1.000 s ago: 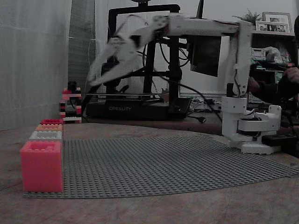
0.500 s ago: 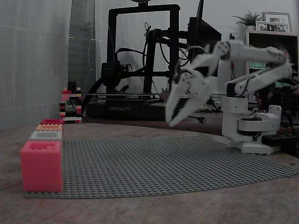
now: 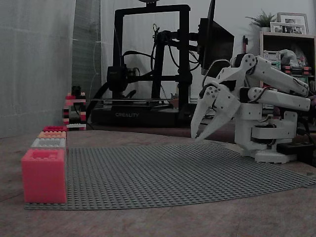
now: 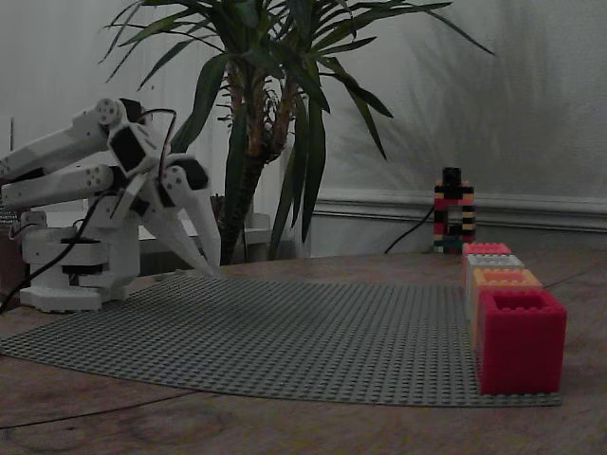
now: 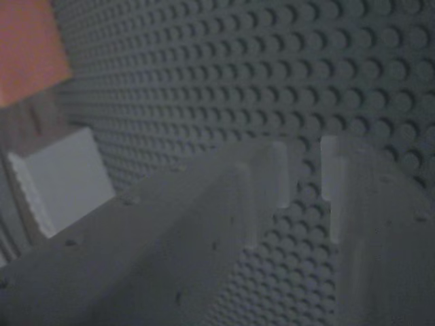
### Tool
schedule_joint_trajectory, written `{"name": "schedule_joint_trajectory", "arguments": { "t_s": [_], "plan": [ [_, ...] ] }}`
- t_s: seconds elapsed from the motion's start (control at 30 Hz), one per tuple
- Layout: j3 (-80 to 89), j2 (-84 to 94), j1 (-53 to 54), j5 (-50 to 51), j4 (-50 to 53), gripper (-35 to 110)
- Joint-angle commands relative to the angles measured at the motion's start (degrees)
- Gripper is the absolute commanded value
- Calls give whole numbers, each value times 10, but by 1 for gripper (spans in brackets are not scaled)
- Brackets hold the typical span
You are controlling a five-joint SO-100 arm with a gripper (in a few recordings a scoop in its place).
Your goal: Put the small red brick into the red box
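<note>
Now pulled back empty: drop seemingly done

At far left of a fixed view, row of four boxes along the edge of the grey studded baseplate point(image 3: 163, 173): pale pinkish-red box point(image 3: 43, 175) nearest the camera, grey box point(image 3: 48, 143) and orange box point(image 3: 52, 134) behind it, the red box point(image 3: 54, 128) last in line, unmoved over the last second. From the opposite side, same red box point(image 4: 520, 341) nearest the lens, open top turned up, inside hidden.

No sign of the small red brick on the baseplate or the worktop point(image 3: 163, 222); probably already inside the red box, though cannot tell from these angles.

Further right, the change: a second ago stretched high out to the left, toward the boxes; half a second ago swinging back over mid-plate; now folded low by its own base. Gripper point(image 3: 200, 136) tilted down, just above the plate's far edge, well apart from every box. Seen from the wrist, gripper point(image 5: 309, 170) fully shut, nothing pinched.

Reads as retreat after release, task likely complete.
</note>
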Motion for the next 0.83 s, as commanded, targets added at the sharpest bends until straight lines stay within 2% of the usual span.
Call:
{"name": "schedule_joint_trajectory", "arguments": {
  "t_s": [0.0,0.8],
  "plan": [
    [-1,9,-9,2,17,0],
    [3,9,-9,9,14,0]
  ]
}}
